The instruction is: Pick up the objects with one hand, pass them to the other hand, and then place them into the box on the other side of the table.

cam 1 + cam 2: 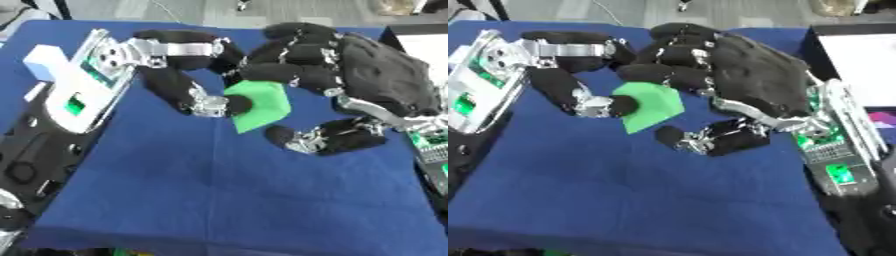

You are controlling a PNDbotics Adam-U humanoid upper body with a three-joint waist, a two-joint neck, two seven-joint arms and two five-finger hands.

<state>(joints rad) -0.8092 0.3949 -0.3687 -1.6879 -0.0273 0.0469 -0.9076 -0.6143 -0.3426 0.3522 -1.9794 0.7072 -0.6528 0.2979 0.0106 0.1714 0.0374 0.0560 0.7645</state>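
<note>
In the left eye view the green block [260,105] hangs between the two hands above the blue tabletop [219,190], near the middle of the scene. The left hand [188,65] comes in from the left with its fingers curled down, and one fingertip presses the block's left face. The right hand [350,75] arches over from the right, its fingers bent across the block's top and its thumb tucked below. Only the left hand holds the block — this looks like the start of the handover, with the right hand still open around it. No writing can be read on the block or the arms.

In the right eye view the same block [651,106] shows more of its lower face, lifted clear of the tabletop. The right hand's thumb [702,137] curls beneath it and seems to stop short of it, while the fingers cover its upper edge. At the right edge a white box [859,65] with a dark rim stands well apart — probably where the block goes next. No labels or brand marks are legible here either.
</note>
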